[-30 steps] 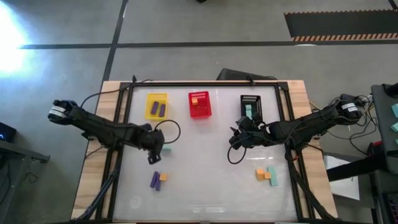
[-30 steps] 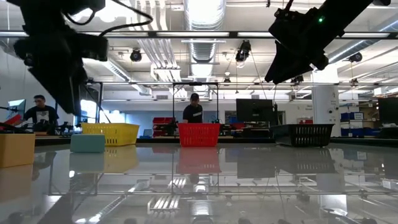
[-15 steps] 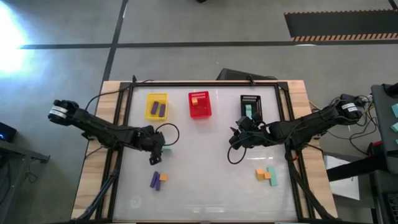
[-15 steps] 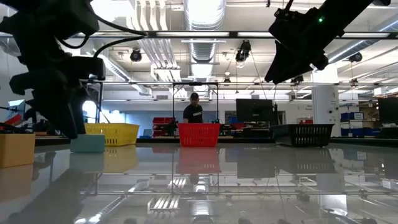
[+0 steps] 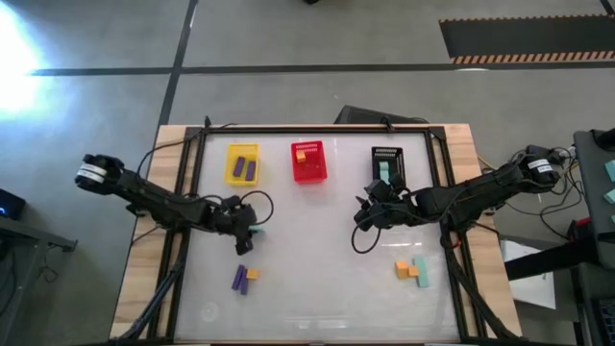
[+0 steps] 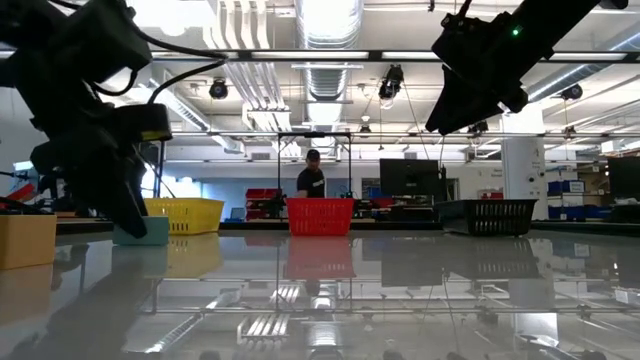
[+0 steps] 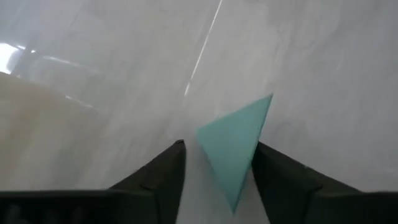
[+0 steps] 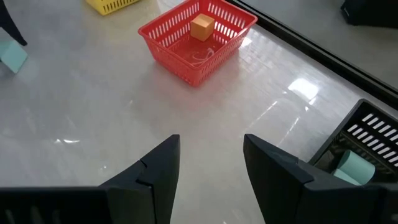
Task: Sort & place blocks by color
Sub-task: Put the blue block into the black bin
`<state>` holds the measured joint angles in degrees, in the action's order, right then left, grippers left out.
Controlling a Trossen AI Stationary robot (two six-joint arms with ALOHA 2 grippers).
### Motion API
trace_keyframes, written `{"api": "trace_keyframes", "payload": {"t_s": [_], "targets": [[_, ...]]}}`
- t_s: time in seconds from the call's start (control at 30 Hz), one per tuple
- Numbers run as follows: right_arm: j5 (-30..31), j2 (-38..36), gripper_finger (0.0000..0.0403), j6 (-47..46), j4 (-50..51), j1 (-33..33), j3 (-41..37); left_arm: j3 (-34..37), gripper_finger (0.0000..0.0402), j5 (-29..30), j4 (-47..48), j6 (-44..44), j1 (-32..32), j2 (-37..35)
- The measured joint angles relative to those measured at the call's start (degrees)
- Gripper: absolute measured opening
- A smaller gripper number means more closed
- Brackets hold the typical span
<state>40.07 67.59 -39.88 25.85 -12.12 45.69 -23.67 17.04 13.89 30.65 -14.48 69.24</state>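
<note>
The left claw (image 6: 125, 215) hides part of the teal block (image 6: 152, 232) in the low view.

Left arm reaches in from the left edge of the desk, stretched low and long toward the middle-left, wrist tipped down so the left pincer (image 5: 244, 234) sits right at the surface. Its two dark fingers (image 7: 158, 177) are spread apart, one on each side of the gap. Right arm comes in from the right edge, elbow bent, forearm angled toward the centre. The right pincer (image 5: 365, 215) hangs up off the surface, fingers (image 8: 155, 171) parted, nothing between them.
</note>
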Motion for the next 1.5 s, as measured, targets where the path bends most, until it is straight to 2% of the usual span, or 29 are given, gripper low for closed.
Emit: {"api": "trace_keyframes", "payload": {"t_s": [0.27,0.37,0.53,0.73,0.9,1.0,1.17,1.43,1.5], "targets": [[0.02,0.00,0.0169,0.86,-1.13,-0.01,-0.02,0.03,0.0039,-0.04,-0.27,-1.07,0.00,0.71],[0.08,0.00,0.0169,5.04,-4.22,-0.11,-0.72,0.01,0.0016,0.99,-3.82,-1.81,-0.02,-0.27],[-1.15,0.86,0.0169,18.81,-20.08,-1.49,-4.30,-0.03,0.0010,2.03,-22.01,-11.72,-0.04,-0.77],[-13.91,5.21,0.0169,36.39,-46.17,-1.90,-8.60,-0.05,0.0008,2.36,-39.91,-21.42,-0.04,-0.64],[-21.31,11.46,0.0169,46.70,-65.17,-1.90,-8.81,-0.05,0.0008,2.38,-45.71,-23.62,-0.04,-0.60],[-22.53,15.51,0.0169,50.56,-70.32,-1.90,-6.52,-0.05,0.0008,2.37,-46.55,-23.59,-0.05,-0.60],[-22.52,20.64,0.0169,54.68,-72.25,-1.51,-1.45,-0.05,0.0008,2.36,-46.76,-23.57,-0.09,-0.57],[-22.61,26.45,0.0169,54.48,-72.26,1.09,5.03,-0.12,0.0008,2.34,-48.04,-23.66,-0.09,-0.57],[-24.52,27.33,0.0169,54.47,-72.41,1.66,6.22,-0.12,0.0008,2.34,-48.00,-23.68,-0.09,-0.57]]}}
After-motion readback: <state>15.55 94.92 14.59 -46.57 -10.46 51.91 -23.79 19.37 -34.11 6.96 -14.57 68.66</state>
